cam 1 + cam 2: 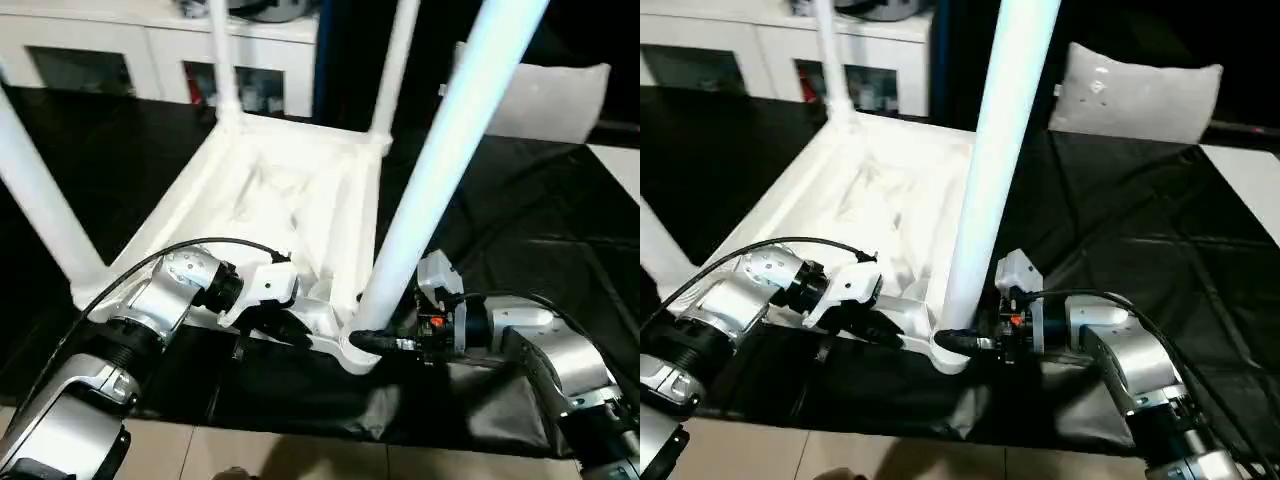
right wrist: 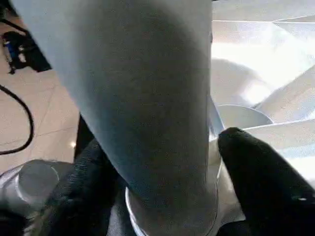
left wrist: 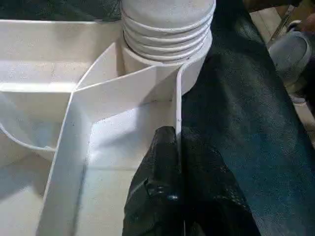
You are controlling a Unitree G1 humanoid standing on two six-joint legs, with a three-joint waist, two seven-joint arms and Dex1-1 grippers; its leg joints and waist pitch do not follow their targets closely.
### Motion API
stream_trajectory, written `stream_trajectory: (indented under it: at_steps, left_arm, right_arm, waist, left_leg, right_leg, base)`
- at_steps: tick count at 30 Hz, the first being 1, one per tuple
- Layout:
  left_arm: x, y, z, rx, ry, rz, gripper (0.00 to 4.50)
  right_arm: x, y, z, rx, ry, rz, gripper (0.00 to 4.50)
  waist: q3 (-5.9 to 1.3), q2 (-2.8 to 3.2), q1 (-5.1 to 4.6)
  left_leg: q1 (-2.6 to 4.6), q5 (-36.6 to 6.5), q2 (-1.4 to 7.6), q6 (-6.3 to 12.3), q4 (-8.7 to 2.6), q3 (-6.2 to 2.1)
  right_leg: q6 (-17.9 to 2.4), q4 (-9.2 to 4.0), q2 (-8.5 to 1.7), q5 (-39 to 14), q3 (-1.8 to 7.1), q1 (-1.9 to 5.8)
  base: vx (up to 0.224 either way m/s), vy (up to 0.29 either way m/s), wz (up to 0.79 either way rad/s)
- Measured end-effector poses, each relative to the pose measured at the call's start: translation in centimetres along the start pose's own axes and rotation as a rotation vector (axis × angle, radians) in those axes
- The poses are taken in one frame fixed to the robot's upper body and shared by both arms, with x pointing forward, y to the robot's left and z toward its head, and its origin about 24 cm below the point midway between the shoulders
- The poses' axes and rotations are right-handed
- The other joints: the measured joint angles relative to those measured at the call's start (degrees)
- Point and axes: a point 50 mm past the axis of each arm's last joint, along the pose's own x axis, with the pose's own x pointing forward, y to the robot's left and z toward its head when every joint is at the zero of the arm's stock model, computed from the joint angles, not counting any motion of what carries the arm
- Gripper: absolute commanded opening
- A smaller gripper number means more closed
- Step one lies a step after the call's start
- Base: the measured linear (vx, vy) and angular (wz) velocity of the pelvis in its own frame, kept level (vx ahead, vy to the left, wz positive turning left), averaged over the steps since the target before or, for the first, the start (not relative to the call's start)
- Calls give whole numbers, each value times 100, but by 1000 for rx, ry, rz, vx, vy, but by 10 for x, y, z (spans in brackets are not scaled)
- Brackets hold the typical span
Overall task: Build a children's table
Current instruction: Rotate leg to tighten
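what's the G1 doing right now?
It is taking hold of the children's table, which lies top down on a black sheet. The left gripper is pinched shut on the top's rim wall beside the near-right corner socket. The right gripper straddles the base of the leg standing in that socket. Three other legs stand upright.

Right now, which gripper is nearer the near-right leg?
Right. The right gripper has a finger on each side of the leg's base; the left gripper pinches the tabletop's rim wall beside that leg's socket.
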Motion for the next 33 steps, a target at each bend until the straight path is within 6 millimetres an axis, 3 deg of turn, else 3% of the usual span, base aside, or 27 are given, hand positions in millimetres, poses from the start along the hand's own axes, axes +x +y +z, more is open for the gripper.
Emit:
stream_trajectory:
  at_steps: [1, 6, 17, 19, 21, 23, 29, 33]
  left_arm:
    - [0, 0, 0, 0, 0, 0, 0]
    - [0, 0, 0, 1, 1, -4, 0]
    - [1, -4, -3, -112, -49, 71, 0]
    - [1, -5, -4, -161, -55, 128, 0]
    - [0, -4, -7, -234, -57, 225, 0]
    - [7, -1, -4, -285, -76, 298, 0]
    - [28, 12, 8, -385, -101, 505, 0]
    - [41, 24, 20, -381, -91, 610, 0]
  right_arm:
    - [1, -1, 0, 4, 5, 12, 289]
    - [1, -2, -1, 22, 17, 58, 246]
    - [7, 0, 1, 58, -25, 1, 219]
    - [12, 0, -1, 74, -48, -74, 218]
    - [22, -4, -1, 87, -78, -222, 216]
    - [25, -10, 0, 107, -97, -362, 212]
    - [45, -31, 9, 191, -165, -724, 206]
    - [56, -40, 17, 216, -174, -937, 206]
  waist:
    - [0, 0, 5]
    - [0, 0, 18]
    - [-4, 12, -11]
    - [-6, 11, -65]
    - [-6, 9, -232]
    - [-6, 12, -326]
    - [-11, 28, -336]
    - [-10, 29, -284]
  left_leg:
    - [0, 0, 1, -1, 0, 0]
    - [1, 1, 3, -1, 2, 3]
    - [11, 4, 5, -5, 5, 5]
    - [27, 8, 5, -12, 4, 6]
    - [37, 18, 2, -29, 3, 6]
    - [46, 23, 3, -38, 3, 6]
    - [43, 41, 11, -67, -25, 2]
    - [22, 44, 10, -71, -39, 2]
  right_leg:
    - [0, 1, 0, 0, -1, 0]
    - [0, 2, 0, 0, -3, 2]
    - [0, 17, -1, 0, 2, 2]
    - [-1, 28, 2, 1, 9, 5]
    - [-1, 53, 6, 1, 26, -8]
    - [-7, 59, 3, 5, 21, -10]
    - [-10, 63, 4, 6, 5, -33]
    - [-8, 46, 4, 6, 2, -43]
  base:
    - [0, 0, 0]
    - [0, 0, 0]
    - [0, 0, 0]
    - [0, 0, 0]
    - [0, 0, 0]
    - [0, 0, 0]
    - [0, 0, 0]
    - [0, 0, 0]
